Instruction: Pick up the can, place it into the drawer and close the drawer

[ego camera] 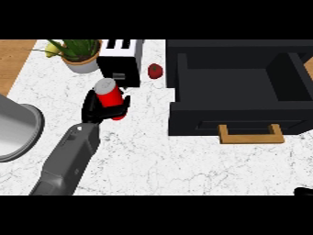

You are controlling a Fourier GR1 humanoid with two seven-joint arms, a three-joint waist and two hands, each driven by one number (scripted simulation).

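While upright, can [108, 93] in left hand [93, 109].

Legible text, labels, numbers, signs: none. The can [108, 93], toaster [122, 58] and drawer [192, 120] front show plain surfaces, nothing readable from here.

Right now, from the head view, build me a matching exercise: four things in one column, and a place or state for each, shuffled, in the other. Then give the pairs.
Things:
1. can
2. drawer
3. plant
4. toaster

Places or states:
A. pulled open
B. stands just behind the can
C. wrapped by the left hand
D. leafy green, farthest left of the four

Pairs: 1-C, 2-A, 3-D, 4-B
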